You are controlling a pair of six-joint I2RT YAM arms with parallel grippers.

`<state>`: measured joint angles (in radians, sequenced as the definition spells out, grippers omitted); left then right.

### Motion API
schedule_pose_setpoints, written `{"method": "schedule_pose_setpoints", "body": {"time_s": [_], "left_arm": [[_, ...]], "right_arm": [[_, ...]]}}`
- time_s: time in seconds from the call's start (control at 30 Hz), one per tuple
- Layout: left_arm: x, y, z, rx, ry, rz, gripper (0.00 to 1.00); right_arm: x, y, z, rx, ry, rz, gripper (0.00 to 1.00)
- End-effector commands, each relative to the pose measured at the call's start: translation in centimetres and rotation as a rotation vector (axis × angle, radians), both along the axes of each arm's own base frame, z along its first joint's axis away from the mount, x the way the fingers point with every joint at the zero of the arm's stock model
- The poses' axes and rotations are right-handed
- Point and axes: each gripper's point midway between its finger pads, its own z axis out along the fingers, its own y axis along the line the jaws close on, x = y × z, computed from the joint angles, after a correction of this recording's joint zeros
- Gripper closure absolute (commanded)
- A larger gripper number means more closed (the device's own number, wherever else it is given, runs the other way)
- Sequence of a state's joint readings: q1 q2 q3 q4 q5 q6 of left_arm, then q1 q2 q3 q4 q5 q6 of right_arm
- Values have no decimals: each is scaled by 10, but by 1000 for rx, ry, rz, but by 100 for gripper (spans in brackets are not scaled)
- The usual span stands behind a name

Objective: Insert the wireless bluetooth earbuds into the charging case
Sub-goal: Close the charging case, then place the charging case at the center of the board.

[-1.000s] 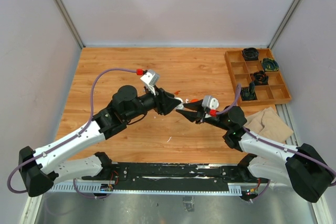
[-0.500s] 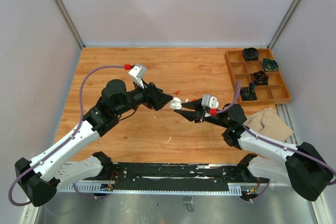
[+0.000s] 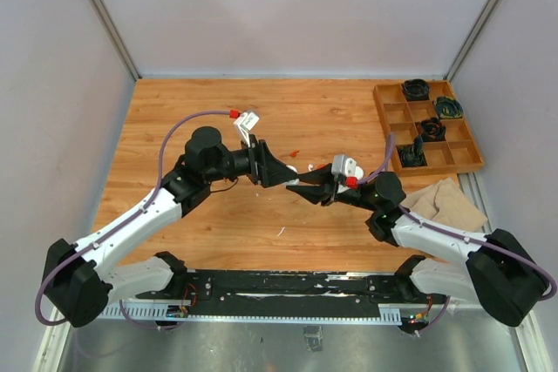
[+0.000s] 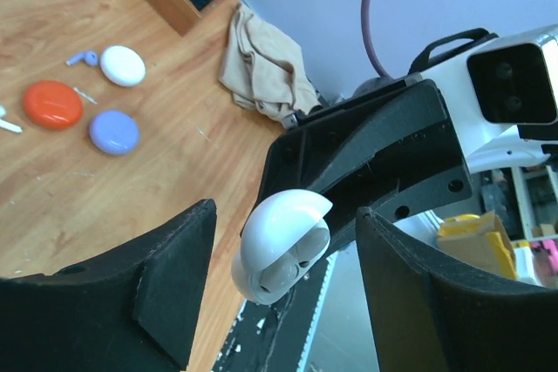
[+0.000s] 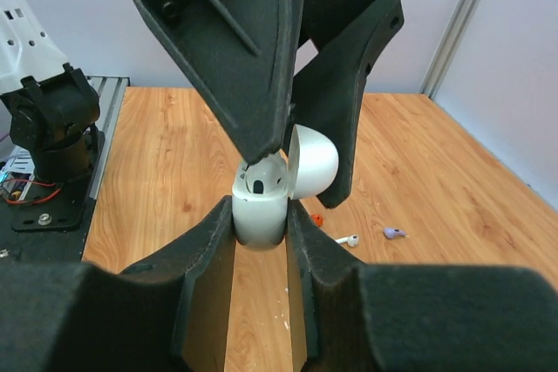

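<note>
Right wrist: right tool (image 5: 260, 231) clamps the open charging case (image 5: 263, 208); left tool (image 4: 285, 215), spread, apparently straddles it.

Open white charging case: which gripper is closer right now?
Right. The right gripper is clamped on the base of the charging case. The left gripper is open, its fingers straddling the case, one tip at its opening.

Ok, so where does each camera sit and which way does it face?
Top external: above and behind, looking down at the table; left arm and right arm show.
Left wrist: on the left arm, facing the charging case through the open left gripper.
Right wrist: on the right arm, looking along the right gripper clamping that case.
Shared: both wrist views show the case.
</note>
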<state>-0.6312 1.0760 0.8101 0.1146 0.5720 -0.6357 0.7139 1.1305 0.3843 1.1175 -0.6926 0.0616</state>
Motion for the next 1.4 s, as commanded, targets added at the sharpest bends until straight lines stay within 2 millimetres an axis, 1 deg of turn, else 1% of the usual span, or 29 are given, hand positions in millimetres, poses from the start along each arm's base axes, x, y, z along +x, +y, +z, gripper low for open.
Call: {"method": "schedule_pose_setpoints", "body": {"time_s": [0.0, 0.23, 0.4, 0.53, 0.67, 0.7, 0.73, 0.77, 0.87, 0.93, 1.07, 1.13, 1.23, 1.37], "left_arm": [[-10, -5, 12, -72, 2, -88, 32], [-18, -3, 24, -115, -33, -138, 42], [-24, 1, 32, -142, -67, -158, 44], [-17, 8, 29, -119, -63, -117, 43], [5, 22, 21, -38, -61, 23, 38], [13, 28, 15, 11, -62, 79, 36], [20, 35, 12, 54, -68, 133, 35], [27, 43, 13, 97, -83, 190, 33], [44, 70, 10, 218, -125, 348, 27], [53, 89, 12, 281, -152, 448, 24], [63, 126, 21, 393, -208, 615, 19], [66, 141, 28, 435, -243, 676, 17], [70, 162, 41, 480, -300, 772, 13], [73, 186, 50, 503, -374, 886, 3]], "right_arm": [[-2, 2, 22, 56, -32, 21, 99], [6, -1, 10, 39, 30, 3, 99], [6, 1, 1, 15, 69, 14, 99], [7, 1, -4, 0, 98, 6, 99], [10, -2, -16, -51, 154, -22, 99], [11, -2, -20, -72, 176, -30, 99], [13, -4, -26, -101, 213, -48, 98], [17, -6, -32, -133, 251, -78, 98], [16, -15, -54, -260, 377, -125, 97], [12, -24, -74, -347, 475, -157, 96], [4, -42, -100, -463, 623, -231, 95], [-3, -51, -114, -511, 721, -268, 95], [-18, -61, -136, -592, 864, -279, 94], [-40, -75, -168, -717, 1042, -297, 92]]}}
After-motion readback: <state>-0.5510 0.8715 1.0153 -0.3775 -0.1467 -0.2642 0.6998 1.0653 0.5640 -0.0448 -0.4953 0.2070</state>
